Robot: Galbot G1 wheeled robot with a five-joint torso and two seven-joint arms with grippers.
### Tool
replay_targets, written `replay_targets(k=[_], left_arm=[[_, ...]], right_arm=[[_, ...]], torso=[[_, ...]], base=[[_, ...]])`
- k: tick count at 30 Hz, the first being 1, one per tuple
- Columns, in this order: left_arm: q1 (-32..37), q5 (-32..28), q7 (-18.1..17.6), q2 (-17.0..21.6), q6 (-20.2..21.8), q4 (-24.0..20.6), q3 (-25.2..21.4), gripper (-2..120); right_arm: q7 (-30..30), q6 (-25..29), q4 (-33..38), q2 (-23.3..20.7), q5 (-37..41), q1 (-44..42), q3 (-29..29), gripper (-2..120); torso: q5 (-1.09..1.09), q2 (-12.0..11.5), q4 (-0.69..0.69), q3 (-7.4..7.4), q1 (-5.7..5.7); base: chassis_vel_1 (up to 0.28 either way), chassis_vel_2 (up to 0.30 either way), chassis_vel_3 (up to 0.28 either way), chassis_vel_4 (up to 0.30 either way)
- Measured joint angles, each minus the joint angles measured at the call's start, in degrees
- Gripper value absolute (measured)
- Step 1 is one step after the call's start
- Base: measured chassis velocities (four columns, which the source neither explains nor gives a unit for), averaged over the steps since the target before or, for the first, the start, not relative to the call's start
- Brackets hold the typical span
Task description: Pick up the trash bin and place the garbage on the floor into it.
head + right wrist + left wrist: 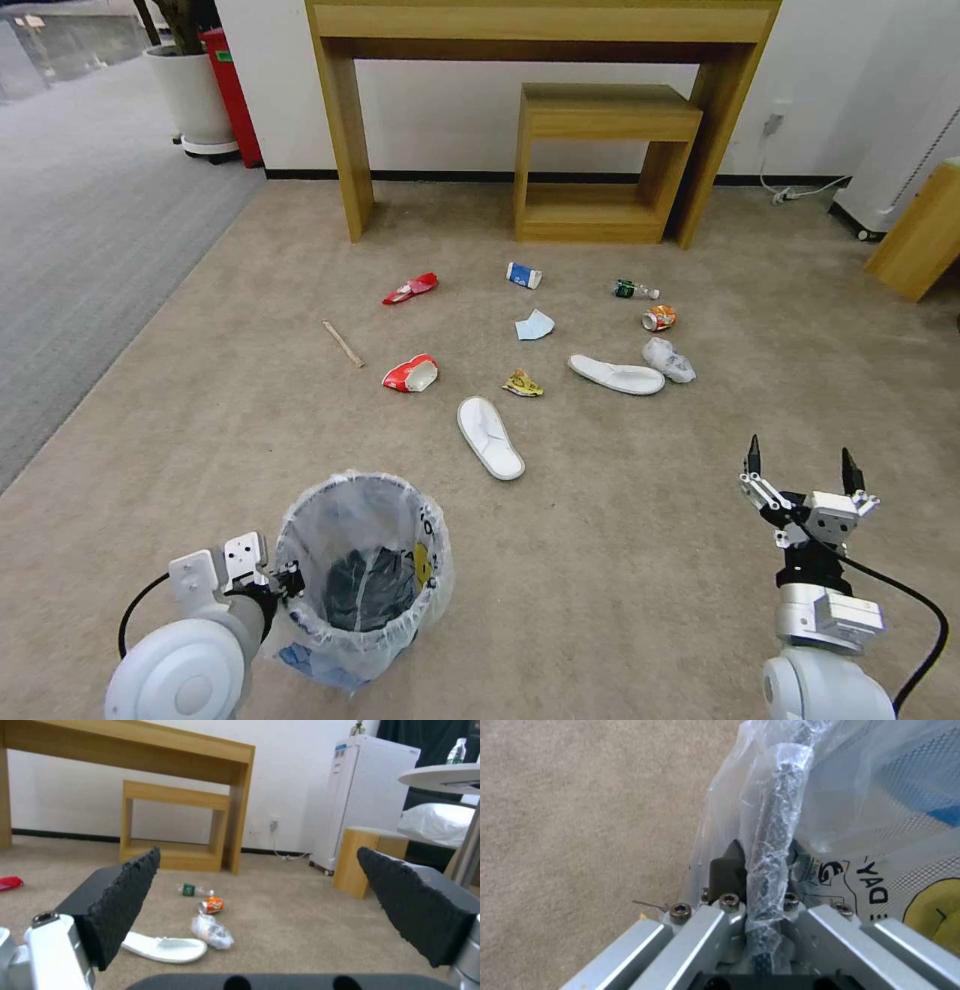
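At seven o'clock of the head view, the left gripper (pixel 283 580) clamps the rim of the small round trash bin lined with crinkled translucent plastic (pixel 362 575) on the beige short-pile carpet (pixel 620 560). At four o'clock the right gripper (pixel 800 465) hovers, fingers spread, empty. Scattered garbage, including a white slipper (pixel 490 437), lies toward twelve o'clock.

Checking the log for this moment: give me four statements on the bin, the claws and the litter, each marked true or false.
1. The left claw is shut on the trash bin rim. True.
2. The right claw holds a slipper. False: it is open and holds nothing.
3. Two white slippers lie on the floor. True.
4. The orange can is inside the trash bin. False: it lies on the floor near the small bottle.
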Motion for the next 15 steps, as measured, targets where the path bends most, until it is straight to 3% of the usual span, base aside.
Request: replay_targets(k=[15], left_arm=[[0.29, -6.23, -1.84, 2.99, 0.24, -3.19, -5.00, 0]], right_arm=[[0.48, -1.08, 0.06, -0.49, 1.03, 0.27, -0.40, 100]], torso=[[-0.01, 0.00, 0.00, 0.00, 0.00]], base=[[0.000, 0.000, 0.000, 0.000]])
